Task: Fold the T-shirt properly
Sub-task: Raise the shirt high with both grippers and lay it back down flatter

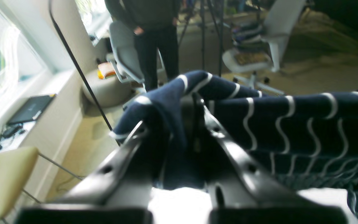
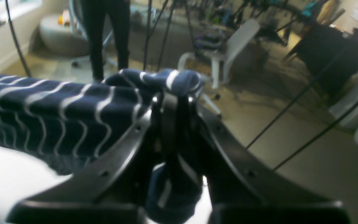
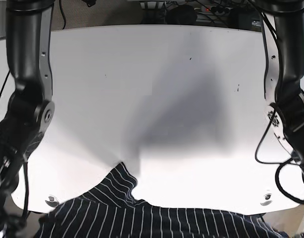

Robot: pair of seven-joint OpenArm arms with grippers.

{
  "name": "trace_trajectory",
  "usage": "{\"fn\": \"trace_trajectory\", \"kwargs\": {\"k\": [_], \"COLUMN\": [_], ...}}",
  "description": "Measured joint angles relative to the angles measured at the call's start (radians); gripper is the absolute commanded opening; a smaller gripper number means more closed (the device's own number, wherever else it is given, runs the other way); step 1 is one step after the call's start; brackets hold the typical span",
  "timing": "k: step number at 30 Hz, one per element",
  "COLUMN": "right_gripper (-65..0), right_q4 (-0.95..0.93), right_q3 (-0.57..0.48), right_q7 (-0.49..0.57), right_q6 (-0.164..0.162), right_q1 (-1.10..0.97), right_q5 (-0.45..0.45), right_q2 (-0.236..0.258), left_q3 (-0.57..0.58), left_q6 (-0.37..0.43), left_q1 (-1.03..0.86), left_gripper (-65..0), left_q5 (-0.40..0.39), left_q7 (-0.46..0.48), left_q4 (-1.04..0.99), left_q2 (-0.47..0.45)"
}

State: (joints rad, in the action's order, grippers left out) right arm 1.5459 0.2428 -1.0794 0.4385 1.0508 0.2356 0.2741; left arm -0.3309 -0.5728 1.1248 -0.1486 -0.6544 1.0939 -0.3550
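Clamping down on a bunched fold of the T-shirt (image 1: 291,124), the left end effector (image 1: 191,105) has its two black fingers drawn nearly together, with navy cloth heaped over the tips and a tail of it hanging down between the fingers. The right end effector (image 2: 174,96) does the same at the opposite end: its fingers are pinched on a rolled wad of the same striped cloth, and more fabric droops between them toward the camera. Between the two grips the shirt runs as a raised band, its top edge roughly level; in the left wrist view it stretches away to the right, in the right wrist view away to the left. Its long axis thus runs side to side above the near part of the bench (image 3: 157,89), and the thin white wavy stripes run crosswise to that axis.

From the base view the lower part of the shirt hangs in the air above the near part of the white bench, one pointed flap showing against the top. A broad soft shadow lies on the bench surface. Both black arms flank the bench.

Behind the shirt the room shows a beige floor, a white office chair (image 1: 259,46), tripod legs, a person in dark trousers (image 1: 154,40), and a laptop (image 1: 31,109) on a window ledge.
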Motion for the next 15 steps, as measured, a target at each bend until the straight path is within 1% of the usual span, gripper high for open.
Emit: {"fn": "trace_trajectory", "kwargs": {"k": [2,3,4,5,7,9,10,12,14,15], "right_gripper": [-62.9,-62.9,-62.9,-62.9,-62.9,-62.9,-62.9,-62.9,-62.9,-62.9], "right_q4": [0.077,0.138,0.174,0.221,0.262,0.278,0.288,0.316,0.339,0.344], "right_q3": [0.025,0.037,0.054,0.082,0.127,0.164,0.182,0.211,0.232,0.250], "right_q7": [-0.018,-0.025,-0.025,-0.024,-0.019,-0.018,-0.018,-0.017,-0.016,-0.013], "right_q6": [0.000,-0.001,0.001,0.000,0.001,0.003,0.000,-0.007,-0.008,-0.008], "right_q1": [-0.163,-0.285,-0.364,-0.472,-0.604,-0.722,-0.776,-0.880,-0.972,-1.032], "right_q5": [-0.016,-0.021,-0.013,-0.001,0.045,0.082,0.086,0.121,0.152,0.174], "right_q2": [0.003,-0.002,-0.013,-0.032,-0.053,-0.057,-0.055,-0.055,-0.057,-0.066], "left_q3": [-0.013,-0.016,-0.015,-0.014,-0.014,-0.029,-0.050,-0.085,-0.092,-0.092], "left_q6": [-0.001,0.000,-0.001,0.000,-0.003,-0.003,-0.003,-0.003,0.001,0.002], "left_q1": [-0.153,-0.264,-0.336,-0.436,-0.566,-0.684,-0.740,-0.843,-0.922,-0.977], "left_gripper": [-65.0,-65.0,-65.0,-65.0,-65.0,-65.0,-65.0,-65.0,-65.0,-65.0], "left_q5": [-0.042,-0.055,-0.062,-0.095,-0.127,-0.152,-0.169,-0.180,-0.182,-0.183], "left_q7": [0.004,-0.008,-0.011,-0.010,-0.004,-0.003,-0.002,-0.003,-0.003,-0.002], "left_q4": [0.085,0.135,0.162,0.205,0.255,0.291,0.310,0.347,0.383,0.420], "left_q2": [-0.001,0.001,0.004,0.007,0.008,0.010,0.016,0.019,0.013,0.014]}}
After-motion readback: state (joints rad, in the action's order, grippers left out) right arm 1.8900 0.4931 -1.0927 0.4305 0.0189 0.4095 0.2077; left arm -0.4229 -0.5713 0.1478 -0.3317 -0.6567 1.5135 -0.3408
